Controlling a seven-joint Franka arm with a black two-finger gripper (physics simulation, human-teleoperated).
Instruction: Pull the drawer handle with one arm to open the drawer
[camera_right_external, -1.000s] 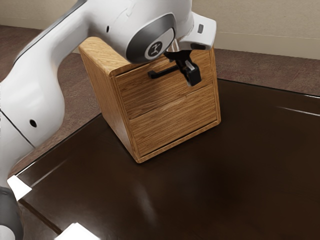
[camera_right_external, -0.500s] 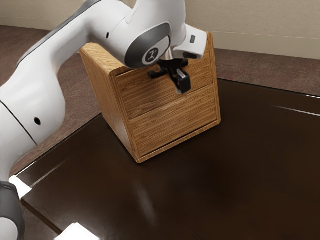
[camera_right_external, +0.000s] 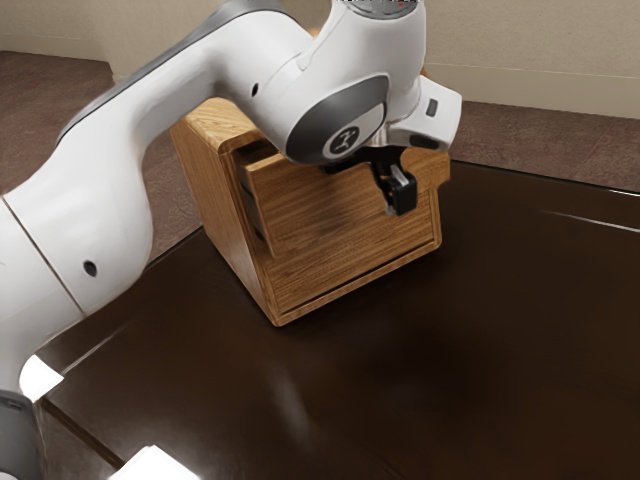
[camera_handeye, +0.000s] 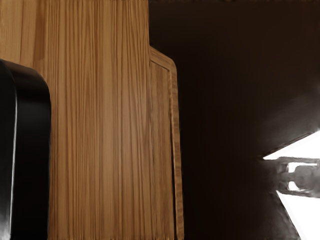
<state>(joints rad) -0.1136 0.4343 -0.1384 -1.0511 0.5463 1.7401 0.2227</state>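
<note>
A dark brown surface (camera_right_external: 450, 380) with a high gloss takes up most of the exterior view, carrying soft reflections and a thin bright streak near the exterior view's right. Beyond its far edge lies a brown floor (camera_right_external: 60, 90), and behind that a beige wall (camera_right_external: 540, 40) with a pale skirting strip.

A wooden cabinet (camera_right_external: 215, 190) stands on the surface toward the far side, turned at an angle. Its upper drawer (camera_right_external: 320, 210) stands partway out of the cabinet body, with a dark gap open along its side; the lower drawer front (camera_right_external: 350, 255) sits flush.

The white arm (camera_right_external: 180, 120) reaches in from the exterior view's left. Its black end effector (camera_right_external: 400, 192) hangs against the upper drawer's front, at the drawer handle (camera_right_external: 335, 167), of which a short black piece shows under the wrist. Whether the end effector is spread or clamped on the handle I cannot tell.

In the wrist view, the wood grain of the drawer (camera_handeye: 100, 125) lies just under the hand, with the dark surface (camera_handeye: 225, 100) beside it.
</note>
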